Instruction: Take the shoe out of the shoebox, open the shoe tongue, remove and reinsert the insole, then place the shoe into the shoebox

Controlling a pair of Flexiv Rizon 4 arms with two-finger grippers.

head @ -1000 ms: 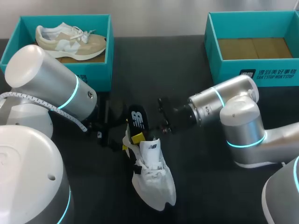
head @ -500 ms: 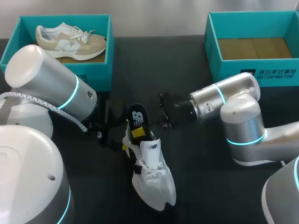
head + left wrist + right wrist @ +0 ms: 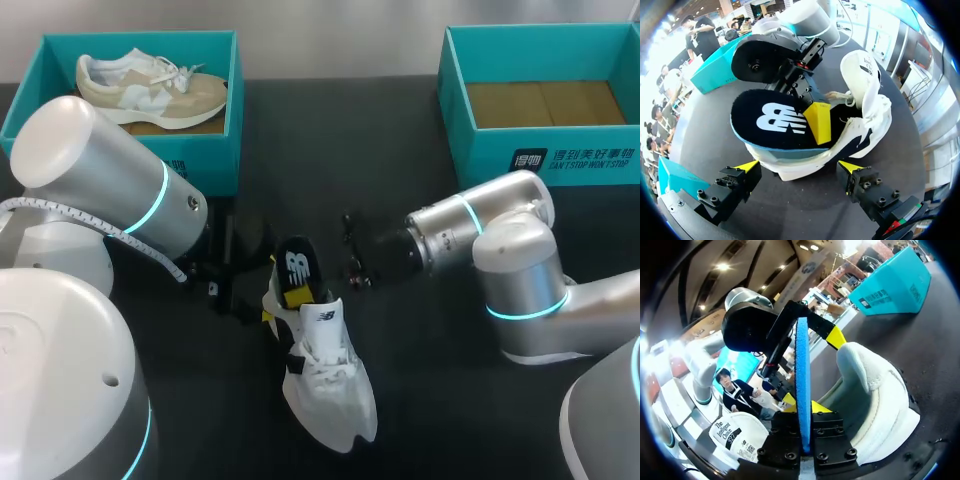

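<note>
A white shoe (image 3: 325, 385) lies on the black table, toe toward the front edge. Its black insole (image 3: 297, 268) with a white logo stands up out of the heel opening. My right gripper (image 3: 297, 292) is shut on the insole (image 3: 802, 370), which shows edge-on between its fingers. In the left wrist view one yellow fingertip (image 3: 817, 122) of the right gripper lies on the insole's top face (image 3: 772, 120). My left gripper (image 3: 799, 167) is open, one finger on either side of the shoe's heel (image 3: 790, 170). In the head view the left gripper (image 3: 270, 290) is beside the heel.
An open teal shoebox (image 3: 560, 160) with a bare brown floor stands at the back right. Another teal shoebox (image 3: 215, 160) at the back left holds a beige shoe (image 3: 150, 90). My left arm's big joints (image 3: 100, 170) cover the left side of the table.
My right gripper's fingers have closed onto the insole. The insole has sunk slightly toward the shoe. The left arm and the shoe have stayed put.
</note>
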